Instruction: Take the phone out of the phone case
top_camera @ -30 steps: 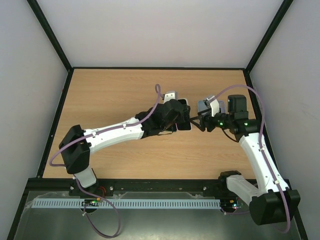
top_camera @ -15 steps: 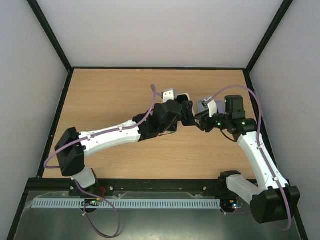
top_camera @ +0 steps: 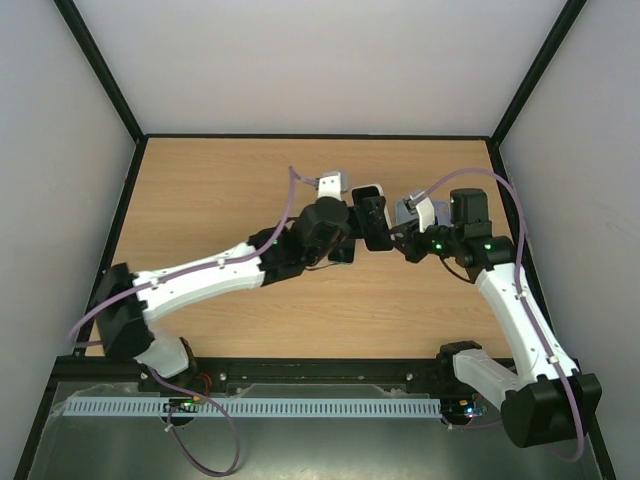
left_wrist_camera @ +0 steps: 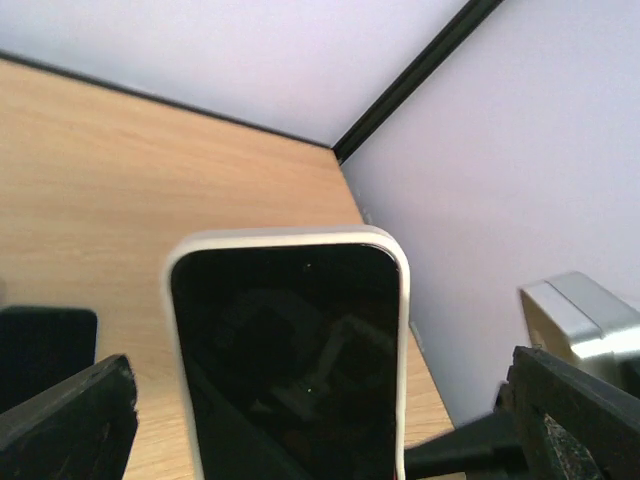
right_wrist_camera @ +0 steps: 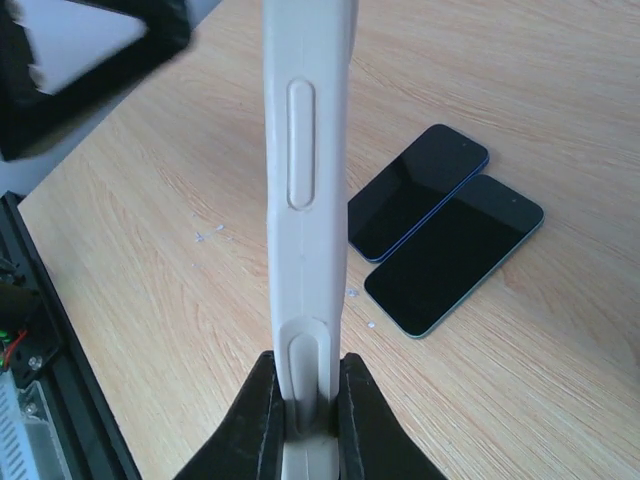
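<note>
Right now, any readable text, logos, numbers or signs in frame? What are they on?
None can be read in any view.
phone case: plain white edge, side buttons unmarked.
phone inside it: dark screen, reflections only.
blue-edged phone on the table: dark screen, no marks.
teal-edged phone next to it: dark screen, no marks.
right arm: green lights only; any label is too small to read.

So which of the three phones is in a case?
The phone clamped in the right gripper, inside the white case; the blue-edged phone and teal-edged phone lie bare on the table.
</note>
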Action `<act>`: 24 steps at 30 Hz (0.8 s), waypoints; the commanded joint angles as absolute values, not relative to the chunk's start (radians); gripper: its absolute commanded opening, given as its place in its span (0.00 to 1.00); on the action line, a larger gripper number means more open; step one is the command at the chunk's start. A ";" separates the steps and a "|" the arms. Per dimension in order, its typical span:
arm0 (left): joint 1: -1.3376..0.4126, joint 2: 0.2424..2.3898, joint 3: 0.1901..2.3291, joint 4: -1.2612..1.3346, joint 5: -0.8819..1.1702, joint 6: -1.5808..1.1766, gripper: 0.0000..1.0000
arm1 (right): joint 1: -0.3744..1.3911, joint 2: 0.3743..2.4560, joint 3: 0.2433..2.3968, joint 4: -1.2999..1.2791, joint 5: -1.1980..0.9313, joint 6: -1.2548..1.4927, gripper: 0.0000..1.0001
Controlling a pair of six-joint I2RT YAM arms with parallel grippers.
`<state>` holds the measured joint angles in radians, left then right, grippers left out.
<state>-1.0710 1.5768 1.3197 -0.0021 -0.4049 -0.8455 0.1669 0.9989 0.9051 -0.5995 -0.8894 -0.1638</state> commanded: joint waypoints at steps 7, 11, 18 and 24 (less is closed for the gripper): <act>-0.904 1.116 0.848 0.331 -0.043 -0.593 0.96 | 0.169 0.972 1.051 -0.636 -1.073 -0.102 0.02; -0.853 0.995 0.702 0.468 0.196 -0.562 0.85 | 0.169 0.932 1.046 -0.658 -1.210 -0.099 0.02; -0.858 1.002 0.654 0.581 0.361 -0.607 0.77 | 0.169 0.840 0.994 -0.576 -1.347 0.000 0.02; -0.894 1.090 0.713 0.648 0.413 -0.608 0.70 | 0.170 0.822 0.985 -0.599 -1.367 0.000 0.02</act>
